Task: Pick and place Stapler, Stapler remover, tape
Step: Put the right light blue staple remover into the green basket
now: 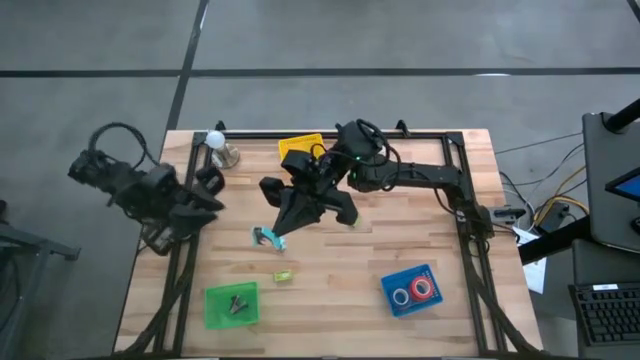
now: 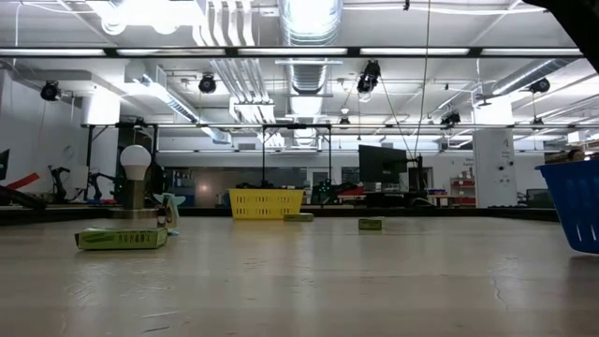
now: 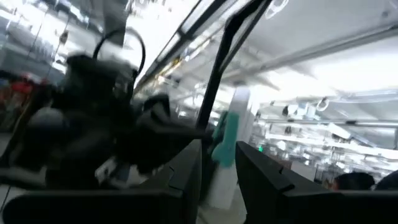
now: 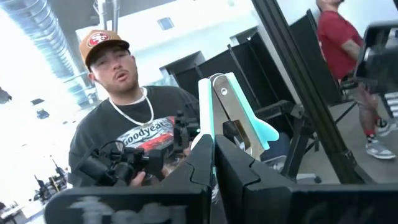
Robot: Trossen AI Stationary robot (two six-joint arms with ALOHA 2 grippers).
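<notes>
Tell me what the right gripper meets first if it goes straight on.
Probably the left gripper, though it may pass beside it. The right gripper, shut on the staple remover, points that way; depth unclear.

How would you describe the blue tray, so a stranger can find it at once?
On the wooden table, look at the near right corner, far from both arms. The blue tray lies there, holding one red and one white tape roll; the other near tray is green.
</notes>
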